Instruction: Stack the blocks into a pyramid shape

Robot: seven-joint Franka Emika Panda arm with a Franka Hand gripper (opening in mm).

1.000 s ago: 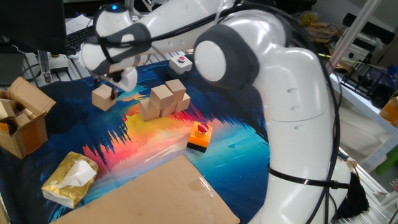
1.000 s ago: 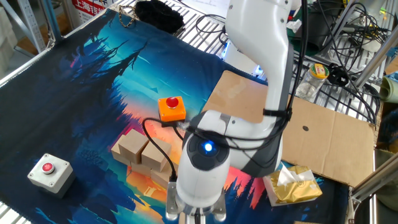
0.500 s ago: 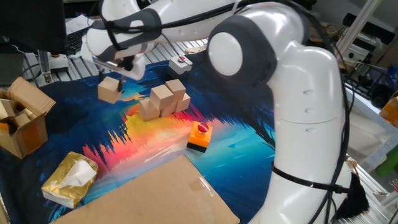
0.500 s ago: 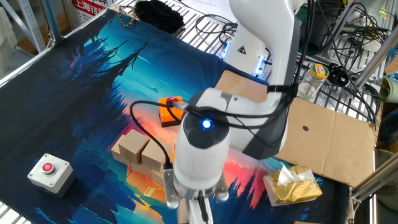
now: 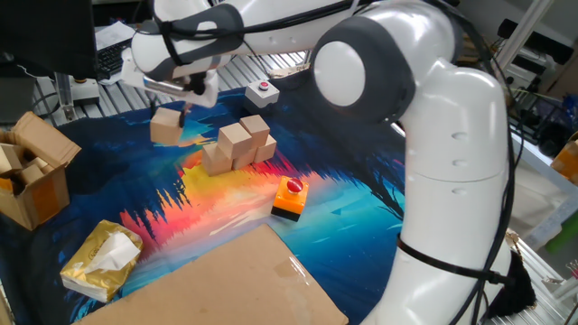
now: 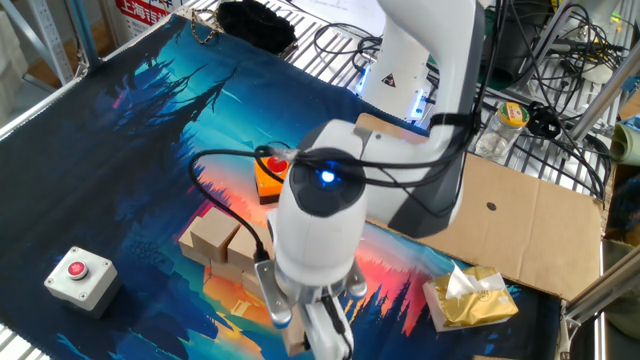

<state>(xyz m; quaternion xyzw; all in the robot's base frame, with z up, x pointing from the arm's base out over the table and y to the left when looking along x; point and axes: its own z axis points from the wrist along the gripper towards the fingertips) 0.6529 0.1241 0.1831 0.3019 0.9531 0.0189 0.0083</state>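
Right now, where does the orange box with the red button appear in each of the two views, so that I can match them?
One fixed view: the orange box with the red button sits low in the centre, to the right of and below the stacked blocks.
The other fixed view: it lies above centre, half hidden behind the robot arm.
Shared landmark: the grey box with a red button.

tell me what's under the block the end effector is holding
Under the held block only the printed mat shows; the block hangs in the air, left of the stack. In the other fixed view the end effector covers most of that block.
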